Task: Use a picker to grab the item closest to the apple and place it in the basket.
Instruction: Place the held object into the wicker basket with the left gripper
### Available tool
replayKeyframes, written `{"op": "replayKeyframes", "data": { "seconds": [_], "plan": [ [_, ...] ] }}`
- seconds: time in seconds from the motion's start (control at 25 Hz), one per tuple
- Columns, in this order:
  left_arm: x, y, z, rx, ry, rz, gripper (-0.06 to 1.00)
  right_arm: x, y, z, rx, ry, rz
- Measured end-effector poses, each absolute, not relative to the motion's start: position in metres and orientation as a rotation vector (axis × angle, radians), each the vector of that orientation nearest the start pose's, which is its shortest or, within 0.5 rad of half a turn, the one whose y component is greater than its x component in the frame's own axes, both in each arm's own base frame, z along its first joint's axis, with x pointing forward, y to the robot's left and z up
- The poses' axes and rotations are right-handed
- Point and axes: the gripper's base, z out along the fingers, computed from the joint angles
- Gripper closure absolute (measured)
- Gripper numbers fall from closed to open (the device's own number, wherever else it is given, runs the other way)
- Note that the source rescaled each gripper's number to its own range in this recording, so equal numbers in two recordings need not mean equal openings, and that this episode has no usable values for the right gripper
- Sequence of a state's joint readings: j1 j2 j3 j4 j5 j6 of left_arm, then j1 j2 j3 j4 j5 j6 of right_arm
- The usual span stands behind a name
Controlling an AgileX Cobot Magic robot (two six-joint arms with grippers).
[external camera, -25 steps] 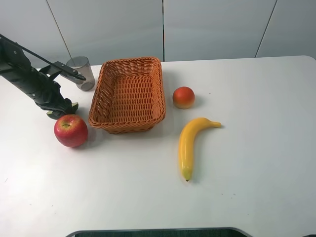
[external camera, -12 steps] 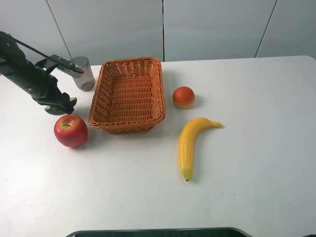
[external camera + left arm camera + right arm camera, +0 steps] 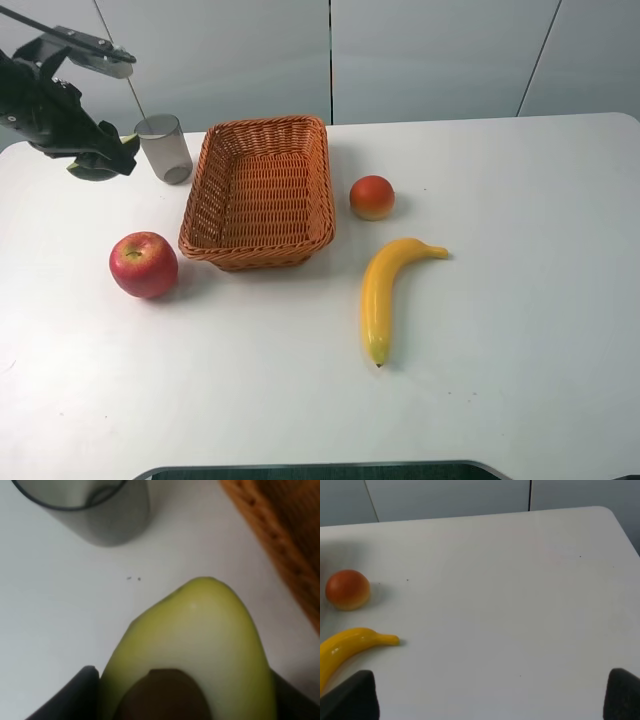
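A red apple (image 3: 143, 264) rests on the white table, left of the wicker basket (image 3: 329, 190). My left gripper (image 3: 103, 159) hangs in the air at the far left, above and behind the apple and beside a grey cup (image 3: 165, 147). It is shut on an avocado half (image 3: 93, 169). The left wrist view is filled by that avocado half (image 3: 200, 630), pale green with a brown pit, with the basket's edge (image 3: 280, 545) to one side. My right gripper (image 3: 487, 700) is open and holds nothing; only its dark fingertips (image 3: 350, 697) show.
A round orange-red fruit (image 3: 371, 197) and a yellow banana (image 3: 385, 290) lie right of the basket; both also show in the right wrist view, the fruit (image 3: 347, 589) and the banana (image 3: 350, 647). The grey cup (image 3: 95, 510) stands upright close to the basket's back-left corner.
My left gripper has risen from the table beside the apple, carrying the avocado half up and toward the back left. Everything else has stayed put.
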State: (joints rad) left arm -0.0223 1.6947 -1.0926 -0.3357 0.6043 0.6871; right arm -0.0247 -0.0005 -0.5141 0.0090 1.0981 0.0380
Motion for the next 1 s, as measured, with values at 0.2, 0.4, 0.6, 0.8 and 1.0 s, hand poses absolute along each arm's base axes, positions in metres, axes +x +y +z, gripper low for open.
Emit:
{"op": "replayKeyframes", "data": {
  "seconds": [0.2,0.4,0.6,0.8,1.0],
  "plan": [
    [0.329,-0.049,0.245,0.681,2.471,-0.162,0.93,-0.008,0.001,0.278,0.064,2.066,0.019],
    [0.316,-0.098,0.252,0.799,2.422,-0.235,0.93,-0.008,0.001,0.278,0.064,2.066,0.019],
    [0.309,-0.136,0.255,0.785,2.352,-0.276,0.94,-0.008,0.001,0.278,0.064,2.066,0.019],
    [0.312,-0.162,0.242,0.809,2.296,-0.284,0.94,-0.008,0.001,0.278,0.064,2.066,0.019],
    [0.327,-0.168,0.215,0.741,2.319,-0.273,0.94,-0.008,0.001,0.278,0.064,2.066,0.019]
  ]
}}
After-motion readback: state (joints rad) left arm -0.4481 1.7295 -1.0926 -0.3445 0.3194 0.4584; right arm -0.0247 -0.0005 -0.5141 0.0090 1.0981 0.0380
